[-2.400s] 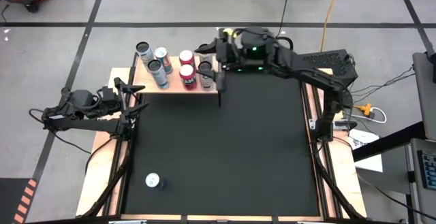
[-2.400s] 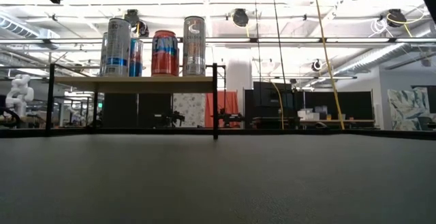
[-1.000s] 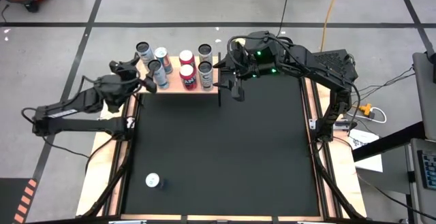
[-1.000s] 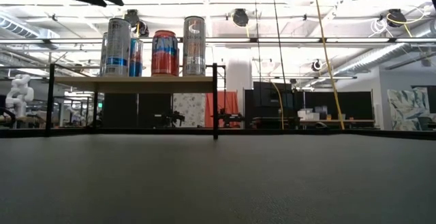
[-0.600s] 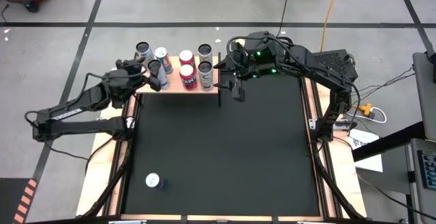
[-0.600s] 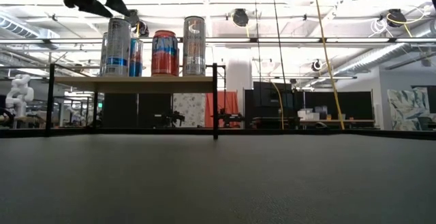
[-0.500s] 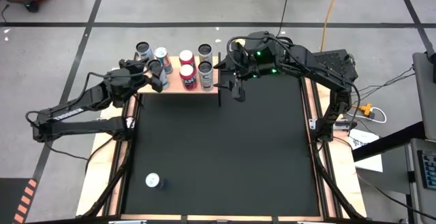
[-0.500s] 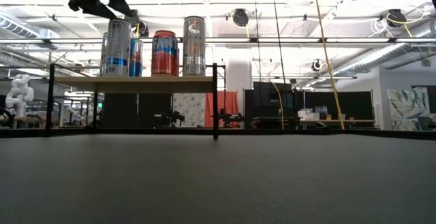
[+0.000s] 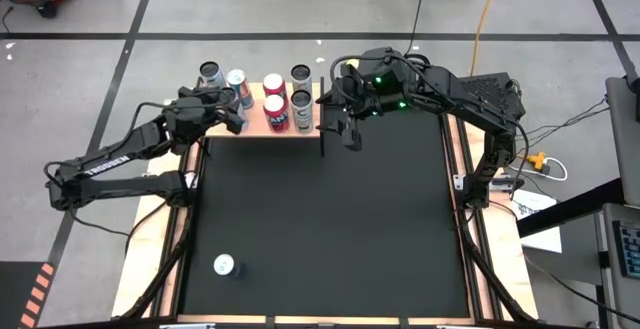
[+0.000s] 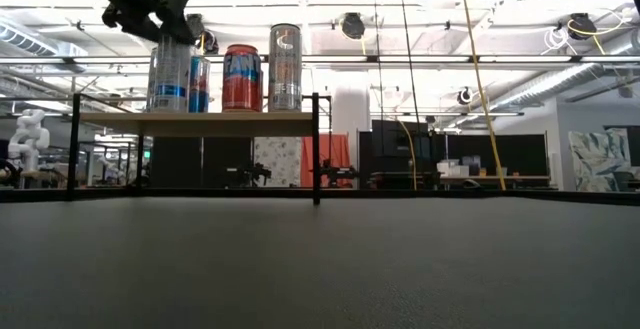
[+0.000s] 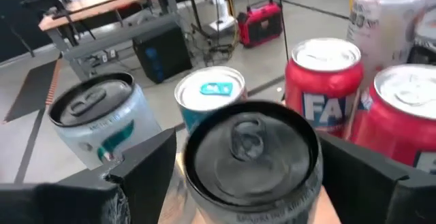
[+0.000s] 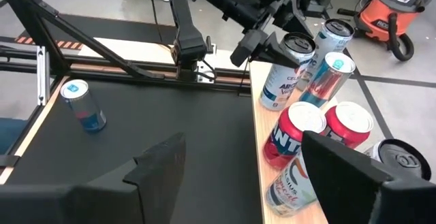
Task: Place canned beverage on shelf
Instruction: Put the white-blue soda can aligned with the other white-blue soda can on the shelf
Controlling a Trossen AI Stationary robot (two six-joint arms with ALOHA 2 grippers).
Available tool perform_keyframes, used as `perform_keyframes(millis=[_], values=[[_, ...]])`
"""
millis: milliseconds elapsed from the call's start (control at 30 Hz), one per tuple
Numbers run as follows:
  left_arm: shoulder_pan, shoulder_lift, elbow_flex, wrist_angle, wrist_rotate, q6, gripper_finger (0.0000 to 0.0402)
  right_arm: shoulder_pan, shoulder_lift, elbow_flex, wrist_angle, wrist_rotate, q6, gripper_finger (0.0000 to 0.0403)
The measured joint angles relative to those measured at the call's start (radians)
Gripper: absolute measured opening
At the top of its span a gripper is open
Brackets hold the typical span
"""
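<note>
The shelf (image 9: 256, 130) is a pale wood board on a black frame at the mat's far edge, and several cans stand upright on it. My left gripper (image 9: 230, 117) is open at the shelf's left end. Its fingers stand on either side of the top of a silver can with a dark lid (image 11: 249, 139), which also shows in the low view (image 10: 170, 74). My right gripper (image 9: 347, 135) is open and empty over the mat, just right of the shelf's right end. A blue can (image 9: 224, 265) stands on the mat near the front left. My left gripper's open fingers (image 11: 148, 169) flank the top rim (image 11: 204, 132) of the silver can, coming down at a slant from the table's left. The can stands upright on the shelf. Whether the fingers touch it, I cannot tell.
Two red cans (image 11: 325, 81) and other silver and blue cans (image 11: 208, 94) stand close around the flanked can. The shelf's black corner post (image 10: 315, 147) stands at its right end. The black mat (image 9: 330, 229) has narrow wooden strips along its sides.
My left gripper has gone toward the table's right and far edges, onto the shelf's left end, and come down. Its open fingers now stand around the silver can's top. The cans have stayed in place.
</note>
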Motion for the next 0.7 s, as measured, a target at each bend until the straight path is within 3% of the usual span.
perform_keyframes(millis=[367,700], values=[[0.000,-0.007,0.000,-0.040,0.004,0.008,0.0326,0.000,0.000,0.000,0.000,0.000,0.001,0.0270],[0.000,-0.009,0.034,-0.053,0.028,0.082,0.0263,0.000,0.000,0.000,0.000,0.000,0.001,0.0270]])
